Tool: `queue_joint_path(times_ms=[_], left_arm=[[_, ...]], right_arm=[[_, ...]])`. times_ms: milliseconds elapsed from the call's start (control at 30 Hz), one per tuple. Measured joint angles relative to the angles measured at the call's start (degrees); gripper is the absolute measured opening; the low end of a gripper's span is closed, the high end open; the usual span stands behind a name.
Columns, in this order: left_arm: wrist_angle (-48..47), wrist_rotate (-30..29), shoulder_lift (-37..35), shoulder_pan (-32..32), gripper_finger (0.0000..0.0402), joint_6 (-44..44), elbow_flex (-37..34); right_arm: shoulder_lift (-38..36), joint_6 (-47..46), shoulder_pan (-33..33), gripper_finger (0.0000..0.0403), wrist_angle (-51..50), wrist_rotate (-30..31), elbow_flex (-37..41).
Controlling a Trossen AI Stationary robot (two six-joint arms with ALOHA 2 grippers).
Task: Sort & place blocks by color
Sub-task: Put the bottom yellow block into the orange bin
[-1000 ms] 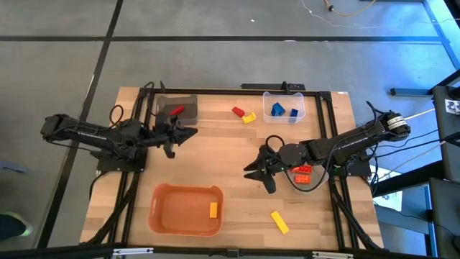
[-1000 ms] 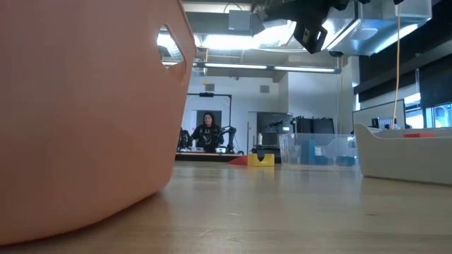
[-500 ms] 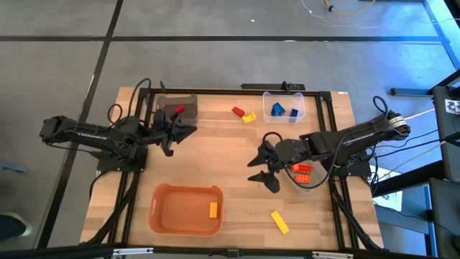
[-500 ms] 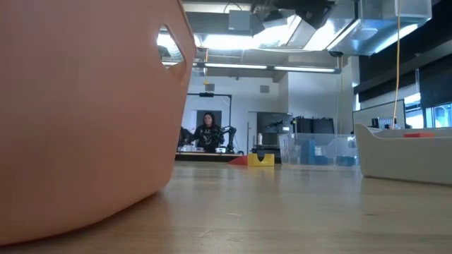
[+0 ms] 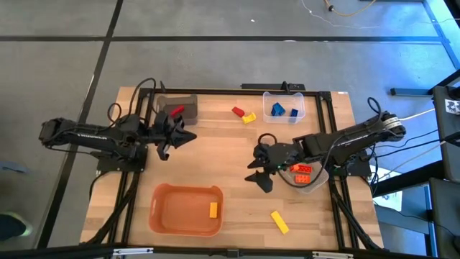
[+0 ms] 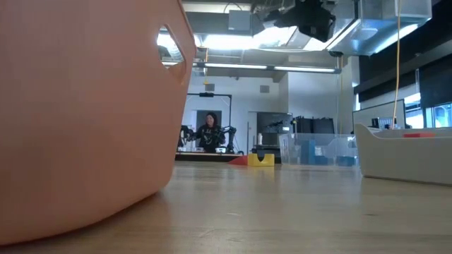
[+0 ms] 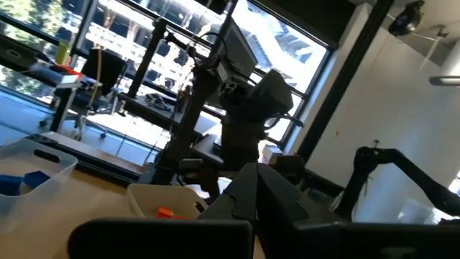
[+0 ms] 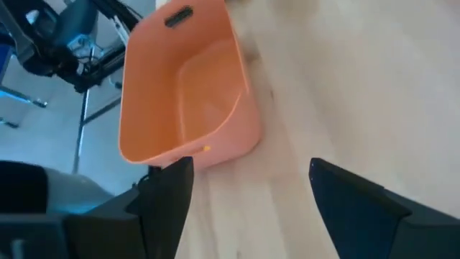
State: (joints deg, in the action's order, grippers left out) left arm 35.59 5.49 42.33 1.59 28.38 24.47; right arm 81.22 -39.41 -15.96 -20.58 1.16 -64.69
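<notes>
Orange bin (image 5: 185, 210) unmarked; no legible writing on blocks (image 5: 244, 115).

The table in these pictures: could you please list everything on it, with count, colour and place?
Orange bin: one, near left; holds one orange block.
Dark bin: one, far left; holds one red block.
Clear bin: one, far right of centre; holds two blue blocks.
White bin: one, right side, under the right arm; holds red-orange blocks.
Loose blocks: one red touching one yellow, far centre; one yellow, near right.
Left pincer: shut, empty, beside the dark bin.
Right pincer: open, empty, above bare table.
</notes>
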Motion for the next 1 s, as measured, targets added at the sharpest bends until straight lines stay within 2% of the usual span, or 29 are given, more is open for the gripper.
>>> queue_joint_path(times_ms=[133, 300, 433, 567, 700, 833, 1000], left_arm=[[-0.4, 2.3, 0.0, 0.8, 0.0, 0.0, 0.0], [-0.5, 3.0, 0.0, 1.5, 0.0, -0.2, 0.0], [-0.5, 3.1, 0.0, 2.3, 0.0, -0.2, 0.0], [-0.5, 3.1, 0.0, 2.4, 0.0, -0.5, 0.0], [-0.5, 3.3, 0.0, 2.4, 0.0, -0.5, 0.0], [-0.5, 3.6, 0.0, 2.4, 0.0, -0.3, 0.0], [-0.5, 4.7, 0.0, 2.4, 0.0, 0.5, 0.0]], right_arm=[[3.9, -4.5, -2.1, 0.027, -5.5, -4.2, -3.7], [11.0, -9.7, -7.4, 0.0266, -22.5, -7.3, -11.3], [16.4, -17.2, -11.8, 0.0265, -33.2, -8.6, -15.1], [20.4, -27.7, -15.1, 0.0265, -34.1, -11.4, -15.2], [23.3, -36.9, -17.3, 0.0265, -34.0, -11.8, -14.7], [25.7, -41.1, -18.4, 0.0265, -32.7, -11.8, -14.6], [27.1, -41.4, -18.8, 0.0265, -30.9, -12.2, -14.6]])
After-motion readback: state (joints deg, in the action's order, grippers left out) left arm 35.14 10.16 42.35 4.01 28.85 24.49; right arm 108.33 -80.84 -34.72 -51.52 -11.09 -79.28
